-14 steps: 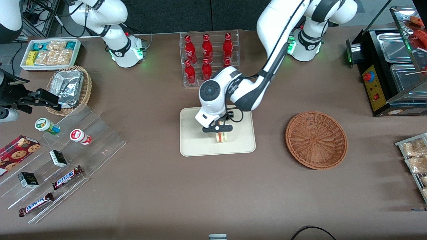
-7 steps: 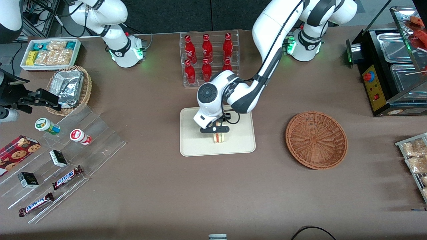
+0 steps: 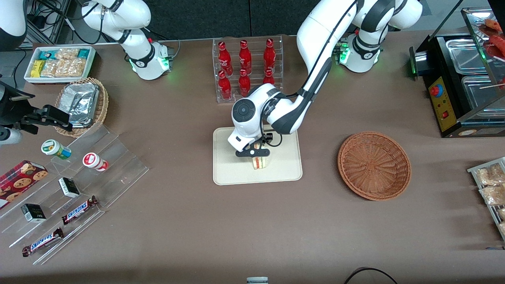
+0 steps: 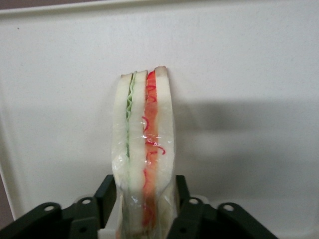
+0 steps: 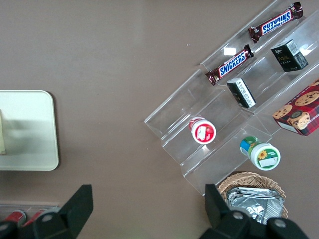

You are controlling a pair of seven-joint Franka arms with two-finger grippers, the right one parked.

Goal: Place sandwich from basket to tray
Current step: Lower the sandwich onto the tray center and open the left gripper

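The sandwich point(image 3: 261, 162) is a pale wedge with red and green filling, wrapped in clear film. It stands on edge on the middle of the cream tray point(image 3: 232, 173). My left gripper point(image 3: 255, 153) is opening around it from above. In the left wrist view the black fingers point(image 4: 107, 194) are letting go of the sandwich point(image 4: 144, 144) on both sides, with the tray point(image 4: 249, 74) just beneath it. The reddish-brown basket point(image 3: 374, 165) sits empty toward the working arm's end of the table. The tray's edge also shows in the right wrist view point(image 5: 25, 129).
A clear rack of red bottles point(image 3: 246, 67) stands just farther from the camera than the tray. A smaller wicker basket with foil packs point(image 3: 83, 104), a clear stepped shelf with snacks point(image 3: 71, 185) and a white snack box point(image 3: 59, 63) lie toward the parked arm's end. A black food warmer point(image 3: 461, 79) stands at the working arm's end.
The left arm's wrist has come down slightly, and the sandwich rests on the tray. The gripper is opening.
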